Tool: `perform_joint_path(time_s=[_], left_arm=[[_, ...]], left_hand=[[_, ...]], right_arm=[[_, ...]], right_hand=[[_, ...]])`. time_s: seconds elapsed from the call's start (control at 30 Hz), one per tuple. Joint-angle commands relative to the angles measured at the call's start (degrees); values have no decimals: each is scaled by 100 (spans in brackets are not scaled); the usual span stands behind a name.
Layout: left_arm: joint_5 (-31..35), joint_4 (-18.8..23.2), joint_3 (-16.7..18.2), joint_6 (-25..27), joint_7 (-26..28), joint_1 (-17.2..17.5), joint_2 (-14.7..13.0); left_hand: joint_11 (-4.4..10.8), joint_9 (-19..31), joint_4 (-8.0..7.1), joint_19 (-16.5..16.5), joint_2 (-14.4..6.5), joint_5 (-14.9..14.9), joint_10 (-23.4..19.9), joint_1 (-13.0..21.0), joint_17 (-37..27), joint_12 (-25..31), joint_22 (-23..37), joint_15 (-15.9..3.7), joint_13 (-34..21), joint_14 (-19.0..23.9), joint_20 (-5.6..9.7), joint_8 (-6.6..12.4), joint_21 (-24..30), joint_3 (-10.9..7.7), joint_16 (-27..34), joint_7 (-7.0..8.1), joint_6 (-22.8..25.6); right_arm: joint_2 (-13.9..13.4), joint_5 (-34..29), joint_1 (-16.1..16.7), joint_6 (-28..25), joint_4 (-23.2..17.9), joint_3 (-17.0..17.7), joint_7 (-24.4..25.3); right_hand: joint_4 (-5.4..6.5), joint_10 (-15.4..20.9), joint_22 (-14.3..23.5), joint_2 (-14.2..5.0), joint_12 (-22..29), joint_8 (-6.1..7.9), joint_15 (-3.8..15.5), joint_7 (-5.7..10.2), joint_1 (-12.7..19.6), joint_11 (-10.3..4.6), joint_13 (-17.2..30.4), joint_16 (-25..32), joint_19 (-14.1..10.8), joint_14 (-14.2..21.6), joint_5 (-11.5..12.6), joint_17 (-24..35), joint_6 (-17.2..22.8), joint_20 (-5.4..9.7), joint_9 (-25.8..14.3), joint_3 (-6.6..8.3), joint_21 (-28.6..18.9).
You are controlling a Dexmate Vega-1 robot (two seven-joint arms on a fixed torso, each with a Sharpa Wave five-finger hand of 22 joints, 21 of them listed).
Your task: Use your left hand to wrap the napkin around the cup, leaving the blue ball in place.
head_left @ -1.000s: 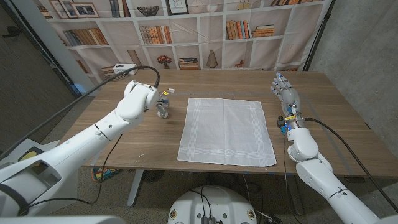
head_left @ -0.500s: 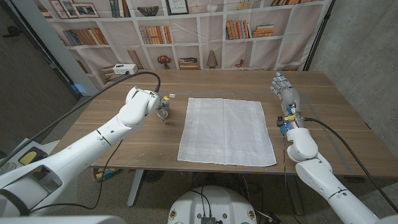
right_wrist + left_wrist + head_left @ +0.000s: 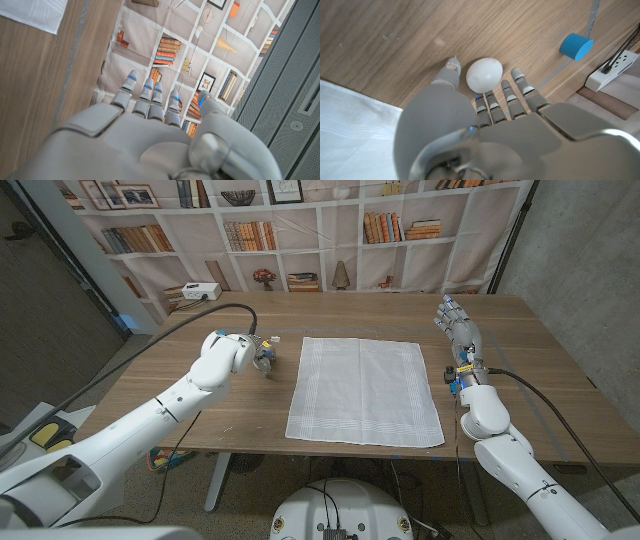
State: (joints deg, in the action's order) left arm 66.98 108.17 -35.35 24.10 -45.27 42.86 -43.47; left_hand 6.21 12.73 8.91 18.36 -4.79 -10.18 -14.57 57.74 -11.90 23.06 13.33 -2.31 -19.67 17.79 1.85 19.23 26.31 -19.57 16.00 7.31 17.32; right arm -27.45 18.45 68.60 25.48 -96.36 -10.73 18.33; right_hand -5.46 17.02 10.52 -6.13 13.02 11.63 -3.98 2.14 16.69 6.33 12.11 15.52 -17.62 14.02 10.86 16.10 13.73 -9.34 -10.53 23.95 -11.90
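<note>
Fingers (image 3: 508,93) of the left hand (image 3: 262,352) are curling down around a white rounded object (image 3: 484,75), apparently the cup, with the thumb on one side and the rest on the other. They are sitting close against it, but I cannot tell whether they are actually gripping it. The napkin (image 3: 365,390) is lying spread flat on the table (image 3: 520,330) just beside this hand, on its thumb side, so the coming move is turning on bringing cup and cloth together across that small gap. Beyond the fingertips a blue object (image 3: 576,46) is sitting well apart; whether it is the ball is unclear. Farther off, past the napkin, the right hand (image 3: 458,328) is standing upright, fingers apart and holding nothing.
</note>
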Motion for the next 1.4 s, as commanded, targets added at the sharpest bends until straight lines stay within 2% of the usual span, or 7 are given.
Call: perform_joint_path(time_s=[0.03,0.13,0.37,0.5,0.6,0.67,1.4], left_arm=[[139,-180,-261,103,914,178,81],[292,-227,-342,115,1021,174,80],[460,-378,-419,151,1420,280,124],[282,-470,-341,165,1788,385,167],[55,-462,-231,195,1979,448,185],[-154,-409,-127,208,2071,489,186],[-1314,212,614,137,3917,545,219]], left_hand=[[14,7,90,437,-49,-39,-414,373,-128,188,80,-855,-60,598,162,205,331,12,259,115,497],[26,-3,101,900,-173,-21,-874,795,-468,466,229,-1015,-172,1471,316,426,821,76,740,134,1042],[-86,12,111,1641,-159,2,-1283,1562,-1481,947,473,-1060,-483,2376,472,715,1815,311,1612,-35,1931],[-184,76,122,1919,-102,-25,-1770,2127,-2054,1484,659,-1100,-828,3025,649,954,2580,377,1995,-375,2808],[-264,202,90,2076,-269,-63,-2266,2432,-2206,1892,799,-1089,-1086,3528,662,1158,3140,254,2057,-841,3450],[-247,270,59,2119,-310,-61,-2447,2458,-2270,2029,807,-1079,-1186,3692,668,1179,3310,224,2074,-915,3503],[-372,325,89,1977,-241,-73,-2660,2653,-2427,2142,747,-985,-1290,3850,637,1179,3691,113,2004,-997,3728]], right_arm=[[-22,-63,34,-56,-64,11,80],[-27,-85,36,-78,-78,11,103],[-45,-130,66,-142,-127,14,159],[-54,-146,73,-167,-139,12,176],[-63,-154,60,-186,-152,9,177],[-70,-157,46,-201,-159,4,171],[-141,-232,54,-263,-345,64,243]], right_hand=[[6,76,19,-17,22,-8,-7,7,-22,18,27,61,-17,74,-15,15,45,-26,-30,-24,-38],[4,88,19,-18,24,-9,-4,7,-24,19,27,65,-18,84,-15,15,47,-26,-30,-28,-39],[-4,123,19,-22,32,-12,-3,11,-26,10,28,80,-24,126,-14,14,50,-30,-30,-36,-42],[-9,133,19,-26,32,-9,-6,7,-26,26,29,97,-32,172,-13,14,63,-38,-30,-39,-46],[-13,153,20,-28,36,-9,4,6,-26,34,29,102,-47,185,-12,14,67,-51,-30,-42,-52],[-15,168,20,-29,41,-9,4,8,-26,52,30,103,-57,187,-11,14,70,-44,-30,-44,-56],[-35,194,20,-44,32,-16,1,5,-26,57,33,101,-56,191,-7,14,78,-48,-30,-60,-54]])
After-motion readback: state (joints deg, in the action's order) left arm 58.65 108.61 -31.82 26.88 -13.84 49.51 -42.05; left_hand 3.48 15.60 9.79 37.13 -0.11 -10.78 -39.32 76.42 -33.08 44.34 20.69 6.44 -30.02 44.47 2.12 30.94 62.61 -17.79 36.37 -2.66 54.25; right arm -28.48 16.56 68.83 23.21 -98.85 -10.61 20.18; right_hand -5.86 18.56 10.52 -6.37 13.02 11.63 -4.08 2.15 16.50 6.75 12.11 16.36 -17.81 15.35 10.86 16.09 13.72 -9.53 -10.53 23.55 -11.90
